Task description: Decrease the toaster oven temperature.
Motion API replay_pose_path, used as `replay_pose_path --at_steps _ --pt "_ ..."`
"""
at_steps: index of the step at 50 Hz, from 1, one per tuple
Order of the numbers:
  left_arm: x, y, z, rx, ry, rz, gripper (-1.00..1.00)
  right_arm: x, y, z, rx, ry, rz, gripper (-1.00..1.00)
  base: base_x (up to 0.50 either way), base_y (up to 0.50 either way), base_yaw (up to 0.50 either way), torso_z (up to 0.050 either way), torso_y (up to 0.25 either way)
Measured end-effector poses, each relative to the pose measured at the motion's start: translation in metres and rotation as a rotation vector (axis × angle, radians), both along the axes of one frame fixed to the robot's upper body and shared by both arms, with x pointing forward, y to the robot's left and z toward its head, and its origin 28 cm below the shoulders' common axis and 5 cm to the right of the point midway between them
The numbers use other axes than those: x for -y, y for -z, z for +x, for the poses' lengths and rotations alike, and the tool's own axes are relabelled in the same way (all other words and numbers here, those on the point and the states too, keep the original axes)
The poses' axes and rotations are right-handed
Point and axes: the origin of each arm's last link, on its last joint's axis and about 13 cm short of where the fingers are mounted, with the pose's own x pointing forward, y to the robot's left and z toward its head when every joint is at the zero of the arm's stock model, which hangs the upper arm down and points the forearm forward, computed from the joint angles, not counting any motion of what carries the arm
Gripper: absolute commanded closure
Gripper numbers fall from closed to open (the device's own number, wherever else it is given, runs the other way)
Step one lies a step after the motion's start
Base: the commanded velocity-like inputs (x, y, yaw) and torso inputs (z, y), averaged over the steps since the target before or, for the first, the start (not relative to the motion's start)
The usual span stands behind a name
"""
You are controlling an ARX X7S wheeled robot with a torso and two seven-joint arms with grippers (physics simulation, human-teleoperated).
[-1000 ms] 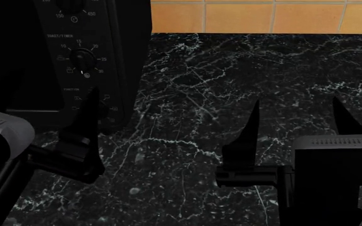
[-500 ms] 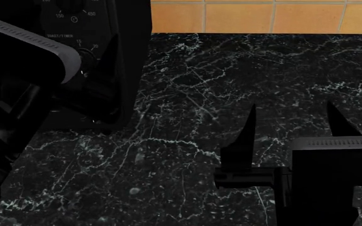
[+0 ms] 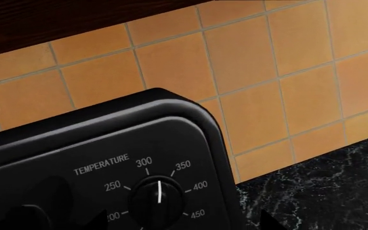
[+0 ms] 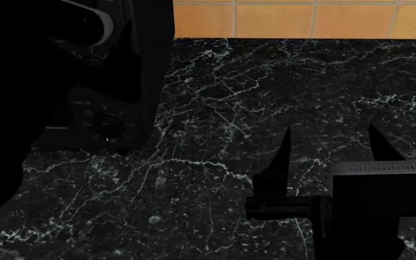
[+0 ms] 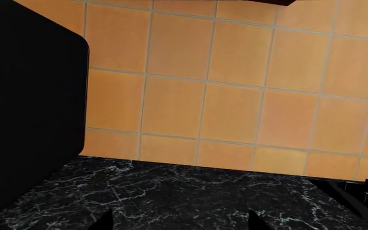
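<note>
The toaster oven (image 3: 94,143) is black, and its panel reads TEMPERATURE. The temperature knob (image 3: 158,201) has its white pointer just past 300, toward 350. My left gripper (image 3: 184,224) is open in front of this knob, one dark fingertip (image 3: 268,223) to the side of the panel and the other barely showing against the black face. In the head view my left arm (image 4: 20,108) hides the oven's (image 4: 150,65) top knob; only the lowest knob (image 4: 106,123) shows. My right gripper (image 4: 329,129) is open and empty over the counter, right of the oven.
The black marble counter (image 4: 215,97) runs back to an orange tiled wall (image 4: 302,19). In the right wrist view the oven's side (image 5: 30,120) is close on one side, and a stove grate (image 5: 363,189) is at the far corner. A dark cabinet (image 3: 56,19) hangs above the tiles.
My left arm has risen from beside the lower knobs to the height of the top knob, now covering it in the head view. My right gripper has shifted slightly nearer.
</note>
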Motion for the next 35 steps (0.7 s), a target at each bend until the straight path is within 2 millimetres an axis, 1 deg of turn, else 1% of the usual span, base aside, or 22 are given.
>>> replay_pose_path --at_steps 12,27,28,30,35 --pt "0.000 0.003 0.011 -0.022 -0.021 0.015 -1.00 0.000 0.004 0.002 -0.010 -0.005 0.005 -1.00 0.00 0.00 0.00 0.000 0.000" --pt "0.000 0.006 0.013 0.003 -0.048 0.060 -1.00 0.001 0.007 0.003 -0.018 -0.007 0.009 -1.00 0.01 0.00 -0.01 0.000 0.000" --pt "0.000 0.006 0.013 0.004 -0.048 0.062 1.00 0.001 0.007 0.003 -0.018 -0.007 0.009 -1.00 0.01 0.00 -0.01 0.000 0.000" --pt "-0.003 0.005 0.015 0.010 -0.086 0.062 1.00 0.001 0.007 0.003 -0.018 -0.007 0.010 -1.00 0.00 0.00 -0.01 0.000 0.000" --pt "-0.004 0.005 0.015 0.012 -0.090 0.064 1.00 0.001 0.008 0.004 -0.020 -0.007 0.012 -1.00 0.01 0.00 -0.01 0.000 0.000"
